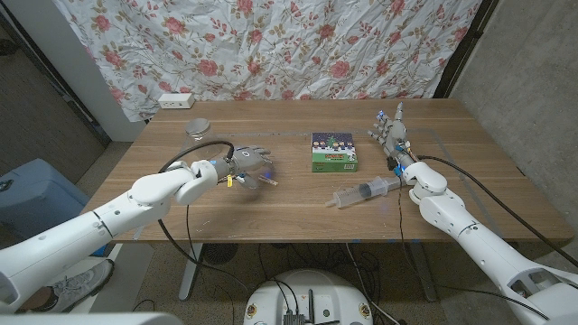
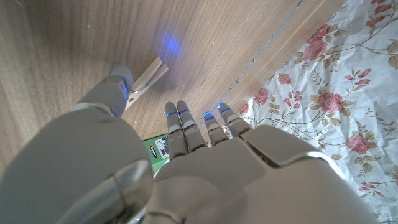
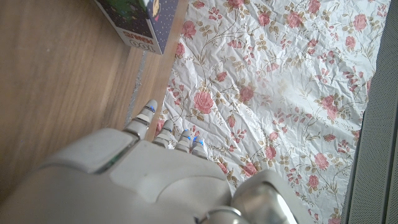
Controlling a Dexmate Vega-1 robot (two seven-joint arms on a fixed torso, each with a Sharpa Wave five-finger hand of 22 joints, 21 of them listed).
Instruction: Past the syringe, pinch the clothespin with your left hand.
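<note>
While one syringe (image 1: 365, 190) lies right of the one clothespin (image 1: 267, 178), left hand (image 1: 250, 162) fingers (image 2: 180, 127) spread beside clothespin, not gripping; right hand (image 1: 394, 135) open; one green box (image 1: 334, 152) behind.

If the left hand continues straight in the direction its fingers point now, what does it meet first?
Most likely the wooden clothespin, lying on the table right by the left hand's fingertips. Farther along that line stands the green printed box. Whether a fingertip already touches the clothespin is unclear.
</note>
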